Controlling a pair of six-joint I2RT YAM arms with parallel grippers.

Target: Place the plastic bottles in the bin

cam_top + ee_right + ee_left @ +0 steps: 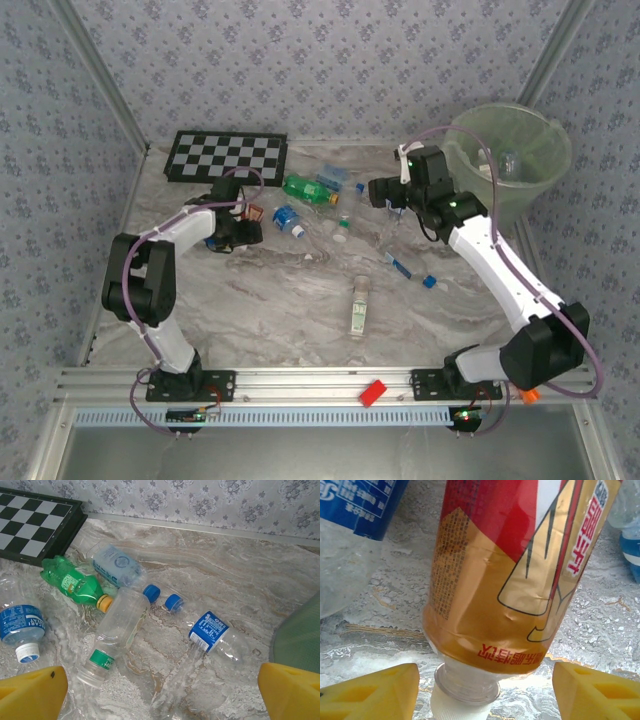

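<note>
On the left rear part of the marble-patterned table [300, 325], a plastic bottle with a red and gold label [510, 570] is lying with its white-capped neck pointing at the left wrist camera. The left gripper [485, 695] is straddling that neck with its jaws apart. A gap is showing on each side, so it is gripping nothing.

Other bottles are lying scattered across the middle of the table. A green bottle [75, 582] with a yellow cap is resting near the chequered board [30, 530]. A clear bottle with a green band [117, 635] is lying just beside the green bottle's cap, and a blue-labelled bottle [215, 632] is lying further right.

The bin [535, 190] is standing at the far right corner, well apart from the red and gold bottle. The right gripper [160, 695] is hanging above the scattered bottles just left of the bin, with its jaws spread wide and holding nothing.

A small red block [373, 391] is sitting on the rail [300, 385] at the near edge.
</note>
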